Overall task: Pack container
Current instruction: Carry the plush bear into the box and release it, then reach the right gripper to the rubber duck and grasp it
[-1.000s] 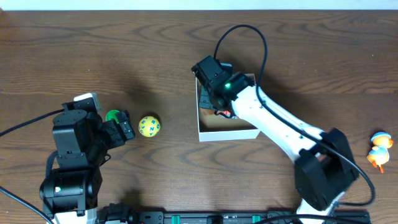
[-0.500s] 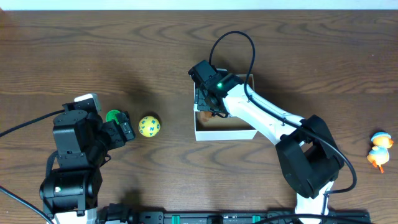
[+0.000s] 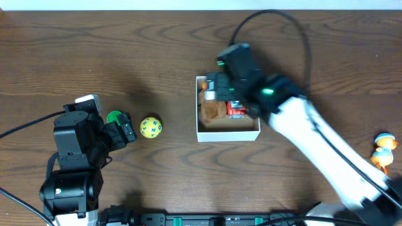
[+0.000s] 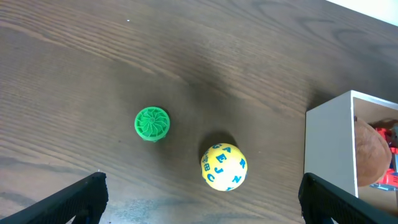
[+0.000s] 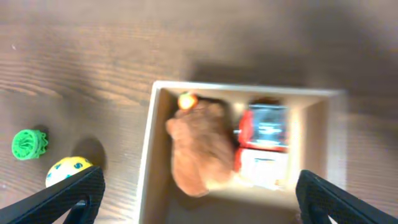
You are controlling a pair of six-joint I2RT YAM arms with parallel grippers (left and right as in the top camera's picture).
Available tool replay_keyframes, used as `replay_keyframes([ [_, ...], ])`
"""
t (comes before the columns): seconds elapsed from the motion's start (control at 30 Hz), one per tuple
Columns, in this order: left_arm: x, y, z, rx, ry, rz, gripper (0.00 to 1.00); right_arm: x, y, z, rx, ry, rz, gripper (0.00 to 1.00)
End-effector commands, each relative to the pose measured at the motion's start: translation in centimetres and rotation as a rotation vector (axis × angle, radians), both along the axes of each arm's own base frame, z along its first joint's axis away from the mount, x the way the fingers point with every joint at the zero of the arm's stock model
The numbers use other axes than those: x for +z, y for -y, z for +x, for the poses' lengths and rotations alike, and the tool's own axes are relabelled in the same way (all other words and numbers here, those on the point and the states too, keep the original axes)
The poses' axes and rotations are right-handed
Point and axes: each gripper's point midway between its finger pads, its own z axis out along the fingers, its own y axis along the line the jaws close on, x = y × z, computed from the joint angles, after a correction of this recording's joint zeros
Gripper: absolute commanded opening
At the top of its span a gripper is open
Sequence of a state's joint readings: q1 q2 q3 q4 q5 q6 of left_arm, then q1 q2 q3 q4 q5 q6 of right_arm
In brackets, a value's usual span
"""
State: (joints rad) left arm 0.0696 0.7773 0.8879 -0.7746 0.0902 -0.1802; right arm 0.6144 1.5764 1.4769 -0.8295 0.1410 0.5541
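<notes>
The right arm [image 3: 301, 125] is now raised clear of the container [image 3: 227, 134] at mid-counter. Its jaws are spread and empty — a brown plush [image 3: 212, 110] is left inside. The left arm [image 3: 75, 144] jaws are held wide apart near the unpacked yellow ball [image 3: 151, 127].

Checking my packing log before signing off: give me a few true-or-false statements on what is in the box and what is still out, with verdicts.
1. The yellow ball lies inside the container. False: it lies on the table, left of the container.
2. A brown plush toy lies in the container. True.
3. The left gripper grips the green toy. False: it is open and the toy lies free on the table.
4. An orange and white toy lies outside the container, far to its right. True.
</notes>
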Motion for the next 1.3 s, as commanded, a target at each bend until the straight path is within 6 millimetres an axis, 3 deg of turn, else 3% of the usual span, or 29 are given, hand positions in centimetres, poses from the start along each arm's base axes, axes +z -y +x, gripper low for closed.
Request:
replay_keyframes([
  [0.0, 0.9, -0.1, 0.2, 0.003, 0.022, 0.006, 0.98, 3.9, 6.0, 0.1, -0.078, 0.083, -0.069, 0.99],
  [0.1, 0.9, -0.1, 0.2, 0.003, 0.022, 0.006, 0.98, 4.2, 12.5, -1.0, -0.245, 0.026, -0.102, 0.99],
  [0.2, 0.9, -0.1, 0.2, 0.004, 0.022, 0.006, 0.98, 3.1, 20.0, -3.0, -0.477, -0.097, -0.126, 0.99],
  [0.33, 0.9, -0.1, 0.1, 0.003, 0.021, 0.006, 0.98, 1.9, 28.2, -5.1, -0.684, -0.205, -0.120, 0.99],
  [0.5, 0.7, -0.1, 0.0, 0.003, 0.012, 0.005, 0.98, 0.3, 36.8, -8.4, -0.963, -0.277, -0.088, 0.99],
  [0.57, 0.6, -0.1, 0.0, 0.004, 0.008, 0.005, 0.98, -1.0, 39.3, -9.9, -1.050, -0.319, -0.080, 0.99],
  [0.77, 0.6, 0.0, 0.0, 0.003, 0.008, 0.005, 0.98, -7.7, 44.4, -13.6, -1.155, -0.442, -0.060, 0.99],
  [0.93, 0.5, 0.0, 0.0, 0.003, 0.007, 0.005, 0.98, -12.5, 46.2, -15.7, -1.176, -0.520, -0.028, 0.99],
  [1.2, 0.5, -0.1, 0.0, 0.003, 0.007, 0.005, 0.98, -17.5, 47.5, -15.5, -1.201, -0.544, 0.067, 0.99],
  [1.27, 0.5, 0.0, -0.1, 0.003, 0.007, 0.005, 0.98, -18.2, 47.6, -15.3, -1.198, -0.550, 0.069, 0.91],
])
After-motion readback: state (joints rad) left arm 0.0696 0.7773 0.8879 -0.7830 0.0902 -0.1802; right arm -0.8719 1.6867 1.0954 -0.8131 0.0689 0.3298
